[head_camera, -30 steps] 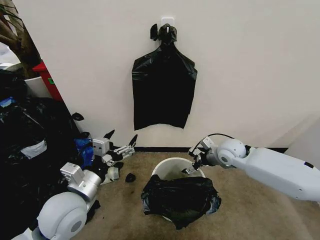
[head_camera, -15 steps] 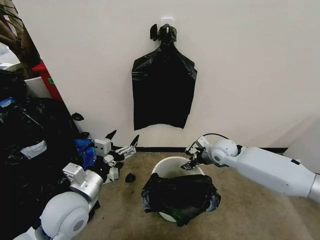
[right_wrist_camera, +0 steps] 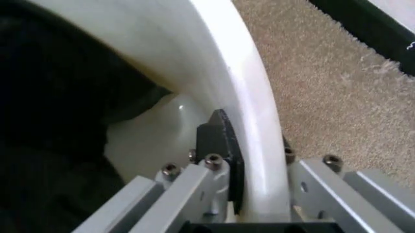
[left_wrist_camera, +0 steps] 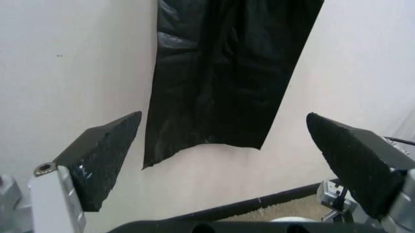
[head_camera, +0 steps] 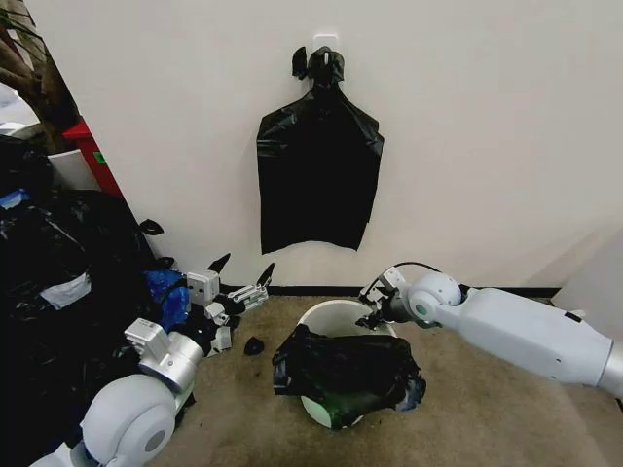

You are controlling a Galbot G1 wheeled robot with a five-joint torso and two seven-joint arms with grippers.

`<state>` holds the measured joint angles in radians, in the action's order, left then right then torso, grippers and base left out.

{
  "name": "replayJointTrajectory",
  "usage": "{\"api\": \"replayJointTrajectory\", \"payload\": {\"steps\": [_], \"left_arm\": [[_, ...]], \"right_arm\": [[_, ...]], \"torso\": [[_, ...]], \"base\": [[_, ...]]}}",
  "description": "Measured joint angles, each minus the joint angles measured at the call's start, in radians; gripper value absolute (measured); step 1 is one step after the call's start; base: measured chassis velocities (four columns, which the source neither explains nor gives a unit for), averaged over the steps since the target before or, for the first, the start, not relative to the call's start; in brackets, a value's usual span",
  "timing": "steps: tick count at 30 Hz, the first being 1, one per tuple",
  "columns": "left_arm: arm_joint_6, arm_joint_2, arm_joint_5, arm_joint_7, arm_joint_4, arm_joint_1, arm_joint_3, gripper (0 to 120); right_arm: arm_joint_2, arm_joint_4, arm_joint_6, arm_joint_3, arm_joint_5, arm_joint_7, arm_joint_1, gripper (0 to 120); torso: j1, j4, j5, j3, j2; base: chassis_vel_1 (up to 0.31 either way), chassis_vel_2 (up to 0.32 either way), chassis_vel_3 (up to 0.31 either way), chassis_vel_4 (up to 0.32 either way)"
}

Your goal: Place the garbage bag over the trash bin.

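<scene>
The white trash bin (head_camera: 336, 320) stands on the carpet in front of me, tipped a little. The black garbage bag (head_camera: 348, 370) is draped over its near rim and front wall, leaving the far part of the mouth bare. My right gripper (head_camera: 371, 314) is shut on the bin's far rim. The right wrist view shows that rim (right_wrist_camera: 258, 111) running between the fingers of the right gripper (right_wrist_camera: 253, 141), with one black pad (right_wrist_camera: 224, 150) inside the bin and the bag (right_wrist_camera: 52, 97) beyond it. My left gripper (head_camera: 243, 280) hangs open to the bin's left, holding nothing, and the left gripper (left_wrist_camera: 224, 115) faces the wall.
A flat bunch of black bags (head_camera: 319, 180) hangs from a wall hook (head_camera: 324, 44) behind the bin. A big heap of black bags (head_camera: 54, 282) fills the left side, with blue items (head_camera: 165, 292) beside it. A small black scrap (head_camera: 253, 344) lies on the carpet. Open carpet (head_camera: 487, 418) lies at the front right.
The right gripper moved slightly left and down at the bin's rim, and the bin with the bag tipped a little. The left gripper drifted slightly right.
</scene>
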<state>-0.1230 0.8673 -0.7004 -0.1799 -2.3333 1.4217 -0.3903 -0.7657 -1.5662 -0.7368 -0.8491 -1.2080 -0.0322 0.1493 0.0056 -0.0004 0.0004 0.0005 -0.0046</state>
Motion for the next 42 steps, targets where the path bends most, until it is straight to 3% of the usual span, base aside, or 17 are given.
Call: {"api": "replayJointTrajectory", "payload": {"steps": [11, 17, 18, 19, 22, 24, 27, 31, 42], "left_arm": [[0.000, 0.008, -0.003, -0.018, -0.001, -0.004, -0.004, 100], [0.003, 0.031, -0.030, -0.055, 0.017, -0.005, -0.066, 100], [0.006, 0.035, -0.038, -0.061, 0.020, -0.003, -0.085, 100], [0.006, 0.035, -0.038, -0.061, 0.020, -0.003, -0.085, 100], [0.008, 0.038, -0.047, -0.066, 0.021, 0.000, -0.110, 100], [0.008, 0.040, -0.048, -0.067, 0.021, 0.000, -0.116, 100], [0.008, 0.046, -0.048, -0.072, 0.021, 0.002, -0.117, 100], [0.010, 0.060, -0.044, -0.078, 0.024, 0.006, -0.116, 100], [0.012, 0.067, -0.040, -0.079, 0.029, 0.008, -0.123, 100]], "right_arm": [[0.064, -0.117, 0.000, 0.116, -0.187, -0.191, 0.025, 0], [0.091, -0.209, 0.000, 0.249, -0.379, -0.505, 0.134, 0], [0.080, -0.241, 0.001, 0.316, -0.481, -0.648, 0.191, 0], [0.080, -0.241, 0.001, 0.316, -0.481, -0.648, 0.191, 0], [0.048, -0.294, 0.004, 0.448, -0.629, -0.865, 0.296, 0], [0.031, -0.321, 0.005, 0.506, -0.693, -0.944, 0.333, 0], [-0.001, -0.357, 0.059, 0.572, -0.737, -1.042, 0.374, 0], [-0.083, -0.393, 0.255, 0.633, -0.734, -1.249, 0.425, 0], [-0.162, -0.452, 0.458, 0.751, -0.729, -1.406, 0.544, 0]], "torso": [[0.000, 0.0000, 0.0000, 0.000, 0.000], [0.000, -0.0005, -0.0004, 0.000, 0.000], [0.000, -0.0003, -0.0002, 0.000, 0.000], [0.000, -0.0003, -0.0002, 0.000, 0.000], [0.000, -0.0001, -0.0001, 0.000, 0.000], [0.000, -0.0006, -0.0001, 0.000, 0.000], [0.000, -0.0003, -0.0003, 0.000, 0.000], [0.000, 0.0000, -0.0003, 0.000, 0.000], [0.000, -0.0002, -0.0003, 0.000, 0.000]], "base": [[0.000, 0.000, 0.000, 0.000], [0.000, 0.000, 0.000, 0.000], [0.000, 0.000, 0.000, 0.000], [0.000, 0.000, 0.000, 0.000], [0.000, 0.000, 0.000, 0.000], [0.000, 0.000, 0.000, 0.000], [0.000, 0.000, 0.000, 0.000], [0.000, 0.000, 0.000, 0.000], [0.000, 0.000, 0.000, 0.000]]}}
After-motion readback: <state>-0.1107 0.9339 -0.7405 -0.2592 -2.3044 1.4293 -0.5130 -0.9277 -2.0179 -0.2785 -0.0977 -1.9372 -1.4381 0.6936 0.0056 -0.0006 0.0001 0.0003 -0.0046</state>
